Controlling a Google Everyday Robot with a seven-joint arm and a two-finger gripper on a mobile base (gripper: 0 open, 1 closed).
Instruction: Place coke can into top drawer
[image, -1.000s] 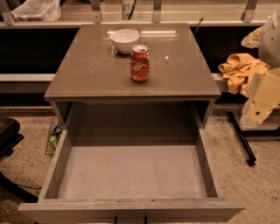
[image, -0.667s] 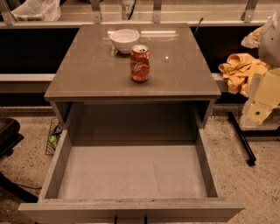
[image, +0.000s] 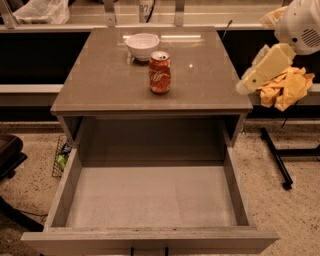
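The coke can (image: 160, 72) is red with white script and a silver top. It stands upright on the grey-brown cabinet top (image: 105, 82), just in front of a white bowl (image: 142, 46). The top drawer (image: 150, 200) is pulled fully out below the top, and its pale flat bottom holds nothing. My gripper (image: 263, 69) is a cream-coloured piece on the white arm (image: 300, 25). It hangs in the air off the cabinet's right edge, well to the right of the can and about level with it. It holds nothing that I can see.
A yellow cloth (image: 287, 87) lies on a ledge at the right behind the gripper. A black stand leg (image: 277, 157) crosses the floor at the right. A dark chair (image: 7, 155) is at the left edge. A small wire basket (image: 61, 157) sits left of the drawer.
My arm has moved back and left, toward the cabinet's right edge. The can, bowl and drawer have not moved.
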